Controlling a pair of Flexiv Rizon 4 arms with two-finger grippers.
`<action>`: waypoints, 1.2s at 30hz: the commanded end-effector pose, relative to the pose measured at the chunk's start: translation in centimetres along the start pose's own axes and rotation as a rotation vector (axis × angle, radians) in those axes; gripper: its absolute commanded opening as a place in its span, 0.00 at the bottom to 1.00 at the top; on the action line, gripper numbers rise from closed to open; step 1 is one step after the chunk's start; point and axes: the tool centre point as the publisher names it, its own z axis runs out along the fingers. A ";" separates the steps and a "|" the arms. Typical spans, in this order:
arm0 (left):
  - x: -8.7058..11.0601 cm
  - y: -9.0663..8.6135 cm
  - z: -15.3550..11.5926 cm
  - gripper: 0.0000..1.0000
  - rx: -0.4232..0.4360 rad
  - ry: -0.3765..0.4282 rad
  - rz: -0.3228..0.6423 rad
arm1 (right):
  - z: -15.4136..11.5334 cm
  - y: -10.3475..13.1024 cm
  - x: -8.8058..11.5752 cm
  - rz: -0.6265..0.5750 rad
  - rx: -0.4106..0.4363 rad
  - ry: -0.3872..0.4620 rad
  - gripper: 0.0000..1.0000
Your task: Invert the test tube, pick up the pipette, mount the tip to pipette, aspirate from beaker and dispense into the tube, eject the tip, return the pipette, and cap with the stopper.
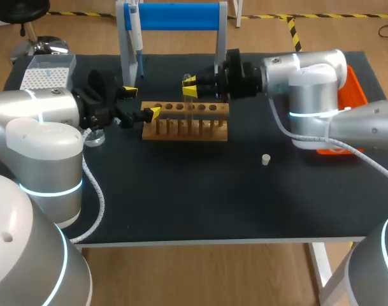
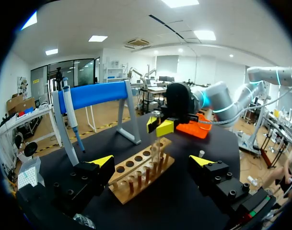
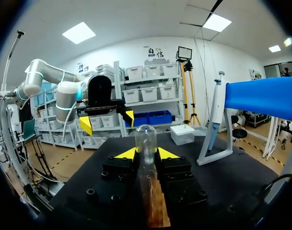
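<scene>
The right claw (image 3: 146, 154) is narrowed onto the test tube (image 3: 146, 141). Both yellow tips press the clear glass from opposite sides just under its rounded end, which points up. The tube stands upright, its lower length running down to the wooden rack (image 3: 157, 206) directly beneath this claw.

The left claw (image 1: 143, 102) is spread wide and holds nothing. It faces the right claw along the rack. One tip is close against the rack's end, but contact cannot be told. The rack's row of round holes lies between the two claws.

A broad stretch of matte black bench (image 1: 181, 204) lies open beside both claws on the rack's front side. A small cream stopper (image 1: 265, 159) sits there alone, well apart from the right claw.

A frame with a smooth blue bar (image 1: 174, 16) stands just beyond the left claw's far finger. A slim pipette (image 1: 136, 38) hangs from the frame. A glass beaker (image 1: 95, 135) sits under the left wrist. A pale tip box (image 1: 47, 73) stands behind that arm by the bench corner. An orange tray (image 1: 356, 86) lies behind the right arm at the bench edge.
</scene>
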 end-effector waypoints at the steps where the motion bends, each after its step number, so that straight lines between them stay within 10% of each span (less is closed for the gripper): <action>1: 0.0 0.1 0.1 1.00 0.005 -0.002 -0.001 | -0.1 0.6 0.3 0.002 0.003 -0.005 0.00; 36: 0.0 0.1 0.1 1.00 0.005 -0.002 -0.001 | -1.2 5.1 1.1 -0.020 -0.008 -0.046 0.00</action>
